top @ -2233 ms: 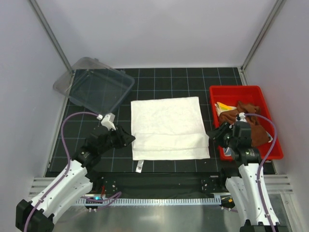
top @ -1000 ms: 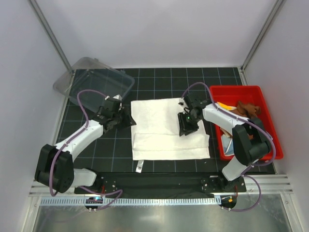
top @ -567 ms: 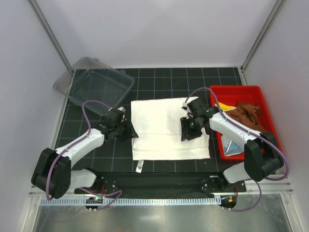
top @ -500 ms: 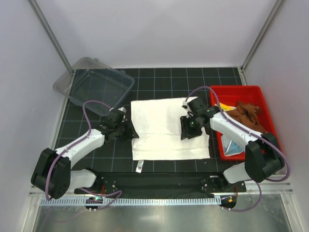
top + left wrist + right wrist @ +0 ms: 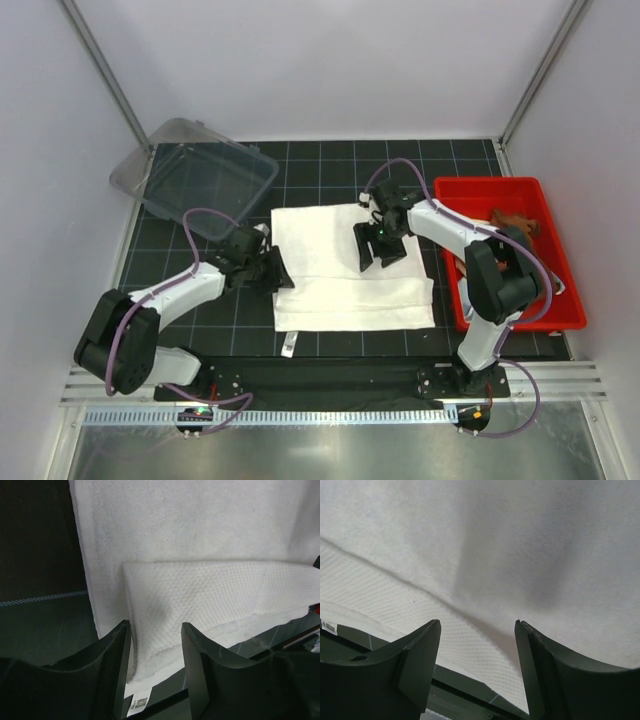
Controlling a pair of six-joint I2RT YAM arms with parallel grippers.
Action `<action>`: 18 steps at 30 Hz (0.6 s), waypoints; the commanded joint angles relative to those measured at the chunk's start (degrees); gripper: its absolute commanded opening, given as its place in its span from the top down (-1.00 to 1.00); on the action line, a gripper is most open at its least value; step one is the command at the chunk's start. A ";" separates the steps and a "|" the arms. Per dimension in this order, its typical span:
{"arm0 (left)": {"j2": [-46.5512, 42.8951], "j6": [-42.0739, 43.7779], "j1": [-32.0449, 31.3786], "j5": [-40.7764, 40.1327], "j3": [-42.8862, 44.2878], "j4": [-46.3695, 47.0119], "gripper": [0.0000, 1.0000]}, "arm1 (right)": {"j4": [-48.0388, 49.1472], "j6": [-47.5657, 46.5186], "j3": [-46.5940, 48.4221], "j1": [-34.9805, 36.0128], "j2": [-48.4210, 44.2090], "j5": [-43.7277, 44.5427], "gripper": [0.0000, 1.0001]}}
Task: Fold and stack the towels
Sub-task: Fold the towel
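The large cream-white towel [image 5: 345,268] lies flat mid-mat with its near part folded up into a band. My left gripper [image 5: 279,276] is open at the towel's left edge, jaws either side of the folded band's left end [image 5: 155,605]. My right gripper [image 5: 372,256] is open and empty just above the towel's middle, over the fold line [image 5: 445,605]. A rust-brown towel [image 5: 512,228] lies in the red bin [image 5: 545,315], mostly hidden by the right arm. The blue dotted towel partly shows and the yellow towel is hidden.
A clear plastic lid [image 5: 195,175] lies at the back left of the black grid mat [image 5: 180,320]. A white label tag [image 5: 288,347] sticks out of the towel's near left corner. Grey walls close in the cell.
The right gripper has moved left and back over the towel's middle. The left gripper has shifted slightly right onto the towel's left edge. The towel lies as before.
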 commanded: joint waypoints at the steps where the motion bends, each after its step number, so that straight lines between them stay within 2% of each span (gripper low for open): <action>1: -0.37 0.22 -0.51 4.80 1.08 4.77 0.03 | -3.25 -3.86 1.31 -1.12 -0.14 -2.90 -0.38; 6: -6.15 -1.81 -1.74 10.96 -2.70 13.99 0.02 | -4.13 -4.13 -0.88 -1.30 -1.70 -8.52 -0.41; 12: -12.84 -2.25 -2.53 12.28 -5.60 15.15 -0.02 | -0.89 1.40 -7.91 -1.30 -9.62 -11.17 -0.39; 18: -18.99 -4.18 -3.41 12.11 -10.79 15.85 -0.02 | 0.88 6.41 -17.75 -1.30 -18.76 -8.80 -0.39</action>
